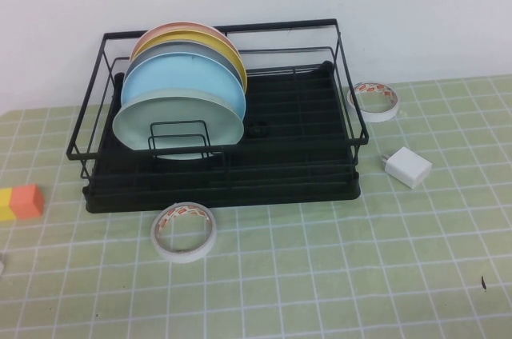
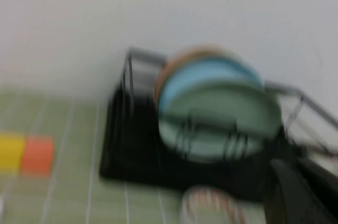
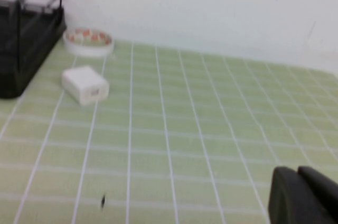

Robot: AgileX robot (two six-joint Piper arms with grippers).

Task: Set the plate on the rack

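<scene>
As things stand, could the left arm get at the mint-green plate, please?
Probably yes: the plate stands frontmost in the rack, its face partly behind the rack's black wire; left gripper and right gripper sit shut, clear of it.

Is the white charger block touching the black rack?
Apart. The high view shows green tablecloth between the charger block and the rack; the right wrist view agrees.

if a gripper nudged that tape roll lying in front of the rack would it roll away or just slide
The tape roll lies flat on the checked mat, so it would probably slide, not roll. It is a hollow ring, so it likely feels light and shifts easily. Tipped onto its edge, it could roll. Both grippers, the left gripper and the right gripper, are shut and away from it.
</scene>
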